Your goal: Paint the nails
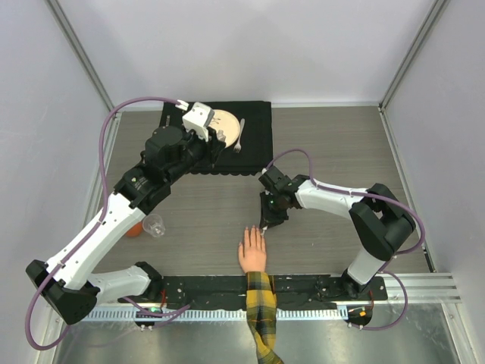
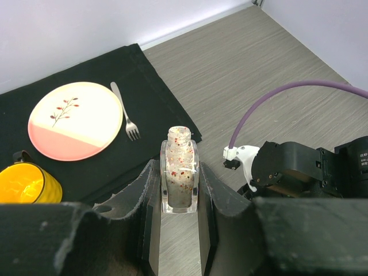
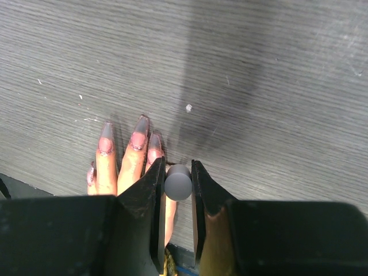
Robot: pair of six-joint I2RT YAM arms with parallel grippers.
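Observation:
A flesh-coloured hand (image 1: 252, 251) in a yellow-and-black plaid sleeve (image 1: 260, 303) lies flat at the near table edge, fingers pointing away. Its nails (image 3: 138, 140) are pinkish with long greyish tips. My right gripper (image 3: 177, 164) hovers right above the fingers on the right side, shut on a round grey cap (image 3: 178, 183); whatever hangs under the cap is hidden. In the top view this right gripper (image 1: 265, 224) sits just above the fingertips. My left gripper (image 2: 179, 168) is held further back, shut on a small clear uncapped bottle (image 2: 179, 179) filled with glittery polish.
A black mat (image 1: 258, 121) at the back carries a cream-and-pink plate (image 2: 75, 119), a fork (image 2: 125, 115) and a yellow mug (image 2: 26, 184). A clear plastic cup (image 1: 155, 224) and an orange object (image 1: 134, 230) stand by the left arm.

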